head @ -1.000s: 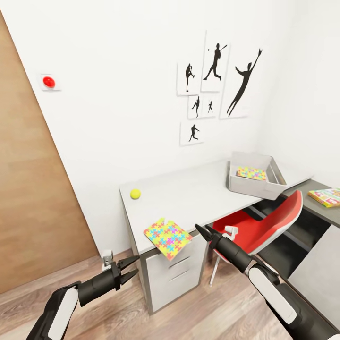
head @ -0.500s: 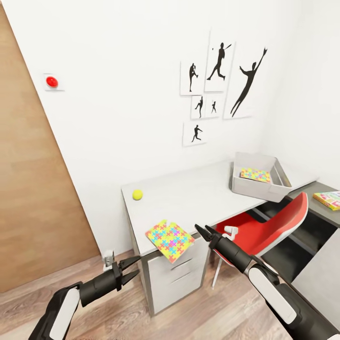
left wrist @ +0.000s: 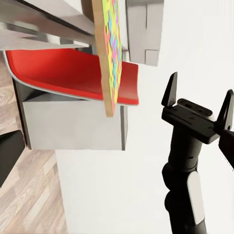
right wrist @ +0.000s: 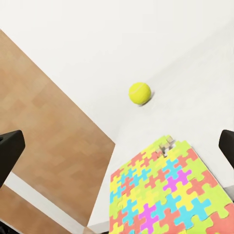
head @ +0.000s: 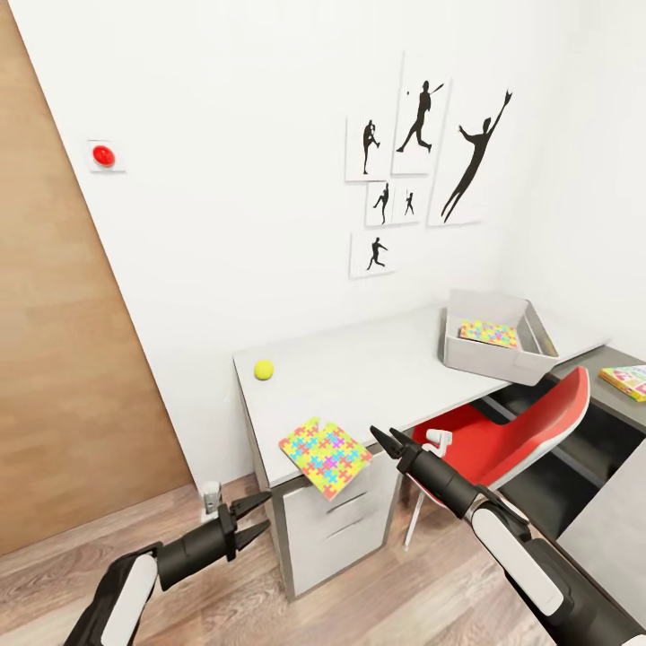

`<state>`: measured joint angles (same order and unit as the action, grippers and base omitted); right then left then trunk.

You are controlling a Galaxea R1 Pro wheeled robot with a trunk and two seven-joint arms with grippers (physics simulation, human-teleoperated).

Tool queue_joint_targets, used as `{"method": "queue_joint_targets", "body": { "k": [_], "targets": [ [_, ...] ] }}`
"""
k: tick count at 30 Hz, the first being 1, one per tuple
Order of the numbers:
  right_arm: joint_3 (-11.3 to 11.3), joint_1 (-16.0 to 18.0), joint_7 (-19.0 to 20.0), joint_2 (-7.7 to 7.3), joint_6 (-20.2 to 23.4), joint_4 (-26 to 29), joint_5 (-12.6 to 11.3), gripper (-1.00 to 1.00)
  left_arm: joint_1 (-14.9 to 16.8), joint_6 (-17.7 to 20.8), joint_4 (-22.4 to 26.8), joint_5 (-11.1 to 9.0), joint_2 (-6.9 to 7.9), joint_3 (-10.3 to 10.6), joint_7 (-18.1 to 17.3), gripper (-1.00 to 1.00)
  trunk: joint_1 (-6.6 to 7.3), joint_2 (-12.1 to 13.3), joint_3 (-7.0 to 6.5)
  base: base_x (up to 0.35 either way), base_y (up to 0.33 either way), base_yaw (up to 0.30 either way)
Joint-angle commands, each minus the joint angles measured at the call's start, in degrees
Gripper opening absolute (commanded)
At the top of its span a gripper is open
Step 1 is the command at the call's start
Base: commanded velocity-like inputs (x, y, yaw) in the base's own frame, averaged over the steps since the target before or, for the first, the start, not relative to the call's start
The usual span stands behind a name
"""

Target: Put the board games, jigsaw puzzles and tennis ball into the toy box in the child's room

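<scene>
your right gripper (head: 380,438) is open beside the puzzle (head: 325,455) overhanging the counter (head: 377,372); pinch that overhang, left gripper (head: 254,517) open too.

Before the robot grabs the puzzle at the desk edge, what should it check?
1. Right gripper open: ok, fingers spread.
2. Left gripper out of the way: ok, low beside the desk, open, holding nothing.
3. Puzzle reachable: ok, it hangs over the desk edge, just left of the right gripper.
4. Right gripper touching the puzzle: not ok, a gap shows.
5. Toy box has room: ok, open-topped with one puzzle inside.
6. Ball clear of the puzzle: ok, it sits apart.
</scene>
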<state>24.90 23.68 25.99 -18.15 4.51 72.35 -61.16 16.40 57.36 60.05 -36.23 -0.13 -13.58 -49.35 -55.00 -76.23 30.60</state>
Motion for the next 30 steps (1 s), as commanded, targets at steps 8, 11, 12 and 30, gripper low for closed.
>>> {"method": "queue_joint_targets", "body": {
  "k": [8,11,12,30],
  "targets": [
    [0.06,0.05,0.12,-0.04,0.32,0.0,-0.62,1.0,0.04,0.2,-0.27,0.26,-0.73,-0.12,-0.22,1.0,0.0,-0.03,0.06,0.0,0.0,0.0],
    [0.06,0.05,0.12,-0.04,0.32,-0.01,-0.62,1.0,0.04,0.2,-0.33,0.29,-0.79,-0.08,-0.22,1.0,0.0,-0.03,0.06,0.0,-0.018,0.0],
    [0.06,0.05,0.12,-0.04,0.32,-0.01,-0.62,1.0,0.04,0.2,-0.34,0.29,-0.81,-0.07,-0.22,1.0,0.0,-0.03,0.06,0.0,-0.086,0.0],
    [0.06,0.05,0.12,-0.04,0.32,0.04,-0.54,1.0,0.04,0.2,-0.43,0.35,-0.81,-0.26,-0.19,1.0,0.0,-0.03,0.06,0.01,-0.041,0.0]
  ]
}}
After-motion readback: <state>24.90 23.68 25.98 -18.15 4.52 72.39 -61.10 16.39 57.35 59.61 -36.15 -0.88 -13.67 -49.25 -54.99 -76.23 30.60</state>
